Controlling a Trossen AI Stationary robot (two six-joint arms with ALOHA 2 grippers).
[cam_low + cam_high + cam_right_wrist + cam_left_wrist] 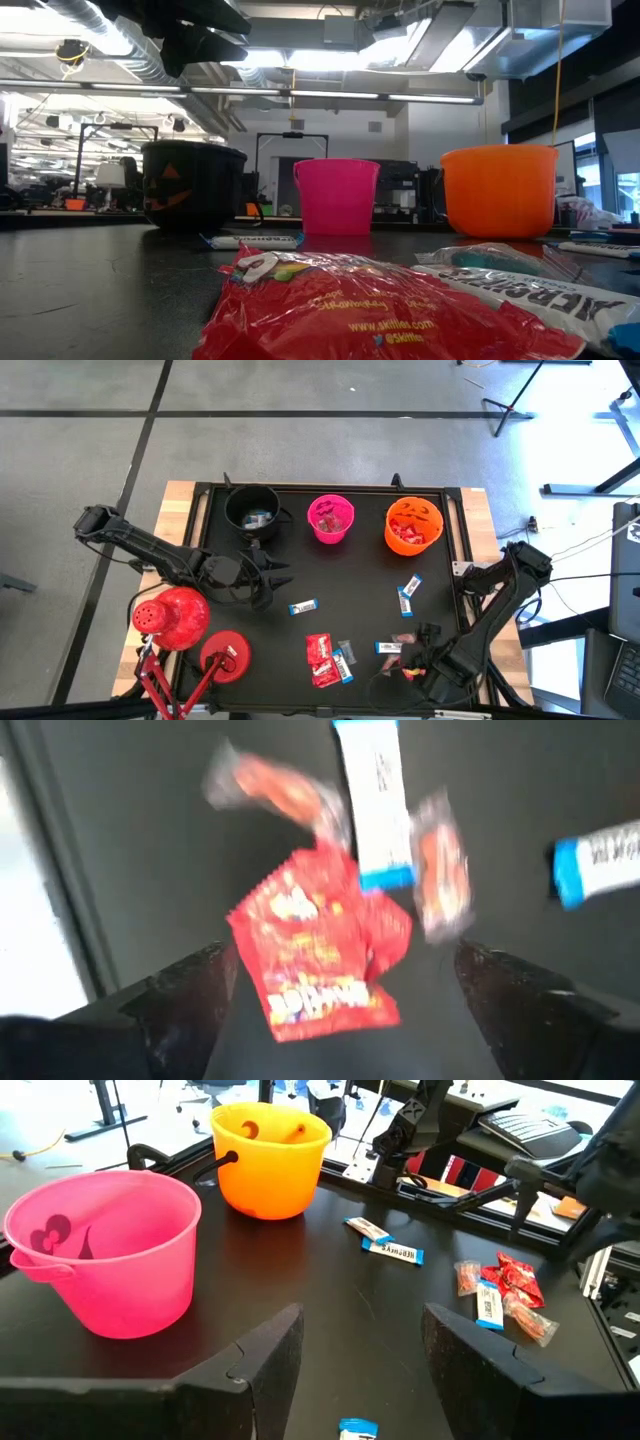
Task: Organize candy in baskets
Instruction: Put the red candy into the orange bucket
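Right gripper (412,663) hangs low, fingers spread over the red candy packet (320,945) for a pick, while the left gripper (268,578) waits spread near the black bucket (252,510).

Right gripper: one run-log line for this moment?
right gripper: open, above red candy packet, nothing held | left gripper: open, idle near pink bucket | loose candy on black tabletop
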